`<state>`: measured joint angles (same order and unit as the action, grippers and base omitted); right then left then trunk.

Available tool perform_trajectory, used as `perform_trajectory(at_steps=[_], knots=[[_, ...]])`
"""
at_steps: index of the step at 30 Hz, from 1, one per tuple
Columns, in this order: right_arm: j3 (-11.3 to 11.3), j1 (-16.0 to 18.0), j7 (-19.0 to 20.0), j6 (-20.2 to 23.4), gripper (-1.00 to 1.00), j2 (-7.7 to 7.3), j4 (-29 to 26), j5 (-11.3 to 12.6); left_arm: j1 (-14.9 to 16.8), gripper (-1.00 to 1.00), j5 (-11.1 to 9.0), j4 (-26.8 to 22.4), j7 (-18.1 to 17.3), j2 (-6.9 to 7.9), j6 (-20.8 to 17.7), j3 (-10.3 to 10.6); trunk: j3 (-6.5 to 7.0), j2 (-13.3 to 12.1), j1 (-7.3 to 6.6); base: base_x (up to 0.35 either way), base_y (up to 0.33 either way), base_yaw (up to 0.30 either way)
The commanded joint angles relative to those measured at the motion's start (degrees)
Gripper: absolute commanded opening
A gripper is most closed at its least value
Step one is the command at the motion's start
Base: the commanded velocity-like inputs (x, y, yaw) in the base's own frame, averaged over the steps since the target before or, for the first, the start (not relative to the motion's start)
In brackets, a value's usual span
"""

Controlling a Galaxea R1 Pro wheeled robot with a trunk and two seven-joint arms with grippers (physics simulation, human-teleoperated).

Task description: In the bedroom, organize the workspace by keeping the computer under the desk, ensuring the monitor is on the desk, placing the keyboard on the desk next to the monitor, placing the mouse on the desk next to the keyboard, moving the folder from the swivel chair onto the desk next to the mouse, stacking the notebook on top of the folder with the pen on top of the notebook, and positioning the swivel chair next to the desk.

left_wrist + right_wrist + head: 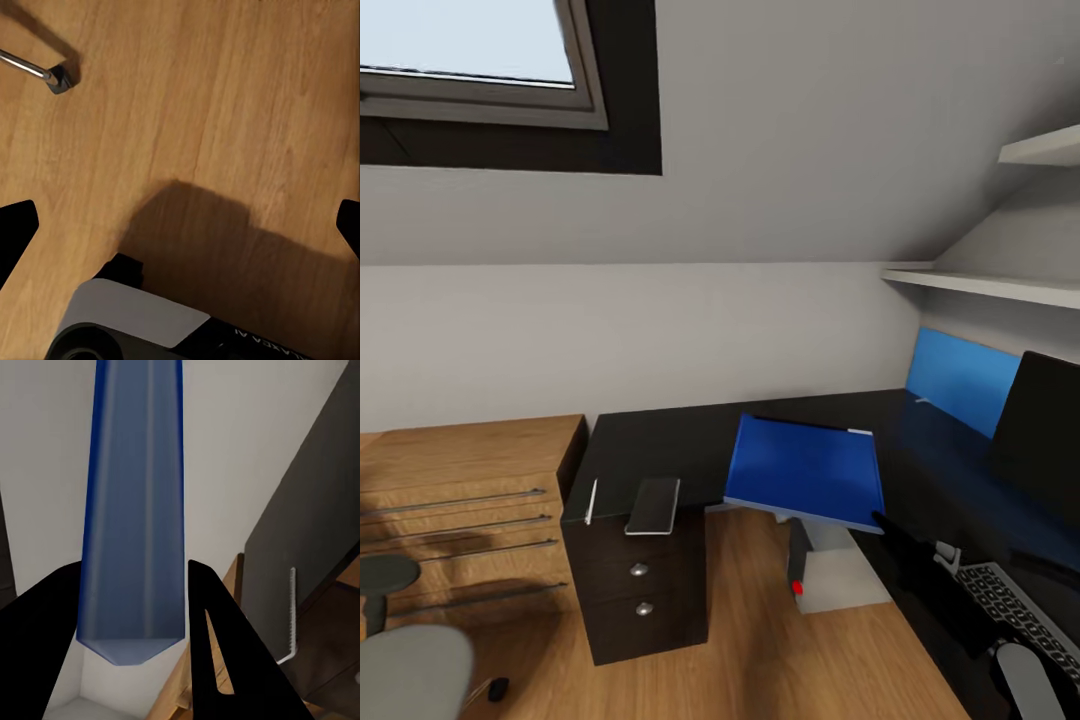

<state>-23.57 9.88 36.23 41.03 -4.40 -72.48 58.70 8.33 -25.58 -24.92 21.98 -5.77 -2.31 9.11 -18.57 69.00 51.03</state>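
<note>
Black right arm (920,570); black tapered jaws; grey-white wrist housing (127,319), white lettering.

The folder (805,470), flat and bright blue, is held up at the centre of the head view, above the inner corner of the desk (660,445), its near edge past the desk's edge. In the right wrist view it runs edge-on between the two dark fingers.

The desk is glossy black and L-shaped, with a drawer unit at lower centre-left. The dark notebook (653,505) and thin white pen (592,501) lie side by side there, slightly apart.

At right are the black monitor (1040,430) and, in the lower right corner, the keyboard (1020,610). The grey computer (835,572) stands on the floor under the folder. The grey swivel chair (410,670) sits at lower left.
</note>
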Motion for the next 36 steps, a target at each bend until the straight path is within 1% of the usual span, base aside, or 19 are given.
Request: perform_trajectory(at_steps=[1, 19, 25, 36], knots=[[0.0, 0.0, 0.1, 0.4, -1.00, 0.01, 0.1, 0.2, 0.0, 1.00, -0.3, -0.1, 0.5, 0.06, -0.2, 0.5, -0.07, 0.0, 0.01, 0.031, -0.022, 0.000], [-0.1, 0.0, 0.2, 0.5, -1.00, 0.01, 0.2, 0.4, 0.0, 1.00, -0.3, -0.1, 0.5, 0.06, -0.2, 0.5, -0.07, 0.0, 0.01, 0.015, -0.004, 0.000], [0.0, 0.0, 0.2, 0.4, -1.00, 0.03, 0.2, 0.3, 0.0, 1.00, -0.3, -0.1, 0.5, 0.06, -0.2, 0.5, -0.07, 0.0, 0.01, 0.241, 0.000, 0.000], [0.0, 0.0, 0.1, 0.4, -1.00, 0.09, 0.2, 0.2, 0.0, 1.00, -0.3, -0.1, 0.5, 0.06, -0.2, 0.5, -0.07, 0.0, 0.01, 0.316, 0.000, 0.000]])
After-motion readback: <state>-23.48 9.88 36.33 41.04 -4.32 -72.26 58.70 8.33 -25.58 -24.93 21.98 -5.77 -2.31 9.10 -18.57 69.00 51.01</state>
